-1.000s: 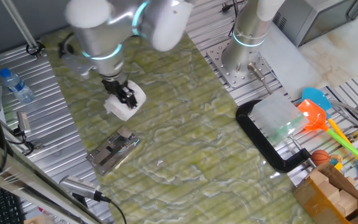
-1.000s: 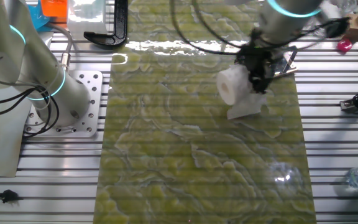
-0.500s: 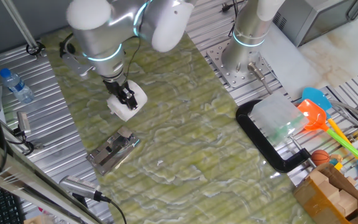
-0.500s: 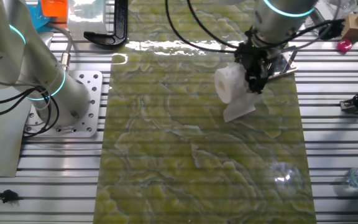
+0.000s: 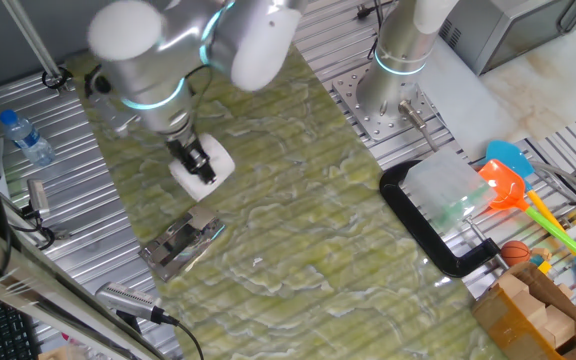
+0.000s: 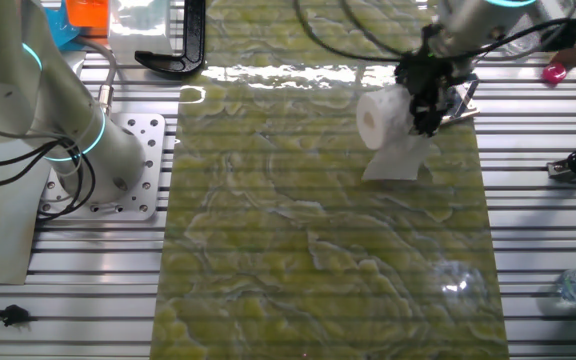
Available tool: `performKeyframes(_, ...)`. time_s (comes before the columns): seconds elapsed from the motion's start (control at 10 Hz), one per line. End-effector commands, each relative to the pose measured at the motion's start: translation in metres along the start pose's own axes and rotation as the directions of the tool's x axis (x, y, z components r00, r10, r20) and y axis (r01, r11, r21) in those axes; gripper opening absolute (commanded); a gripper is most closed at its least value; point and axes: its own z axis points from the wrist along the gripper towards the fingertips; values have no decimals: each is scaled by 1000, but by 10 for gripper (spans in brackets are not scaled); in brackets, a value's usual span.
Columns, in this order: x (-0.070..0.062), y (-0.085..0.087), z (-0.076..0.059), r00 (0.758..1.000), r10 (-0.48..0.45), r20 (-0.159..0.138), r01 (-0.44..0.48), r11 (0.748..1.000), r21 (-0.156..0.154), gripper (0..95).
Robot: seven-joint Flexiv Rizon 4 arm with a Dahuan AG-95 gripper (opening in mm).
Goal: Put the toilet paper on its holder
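My gripper (image 5: 196,163) is shut on the toilet paper (image 5: 204,166), a plump white roll, and holds it above the green mat. In the other fixed view the gripper (image 6: 423,100) grips the roll (image 6: 383,114) with its core hole facing left, and a loose sheet (image 6: 393,162) hangs down to the mat. The holder (image 5: 180,245), a shiny silver-grey metal bracket, lies on the mat just in front of and below the roll. In the other fixed view only a bit of the holder (image 6: 460,101) shows behind the gripper.
A big black C-shaped clamp (image 5: 433,232) lies at the right of the mat, with coloured toys (image 5: 528,200) beyond it. A water bottle (image 5: 25,137) lies at the far left. A second arm's base (image 5: 396,70) stands at the back. A metal tool (image 5: 136,303) lies near the front-left edge.
The gripper with the roll has shifted slightly, toward the holder's side of the mat. The roll has turned a little and the hanging sheet swung with it.
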Motion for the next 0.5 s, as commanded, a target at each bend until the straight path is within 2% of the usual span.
performKeyframes(0.1, 9, -1, 4, 999, -38, -7, 38, 999, -4, 0)
performKeyframes(0.2, 8, -2, 10, 999, -45, -25, 45, 999, -5, 0)
performKeyframes(0.5, 9, -3, 11, 998, -37, -59, 36, 999, -23, 0)
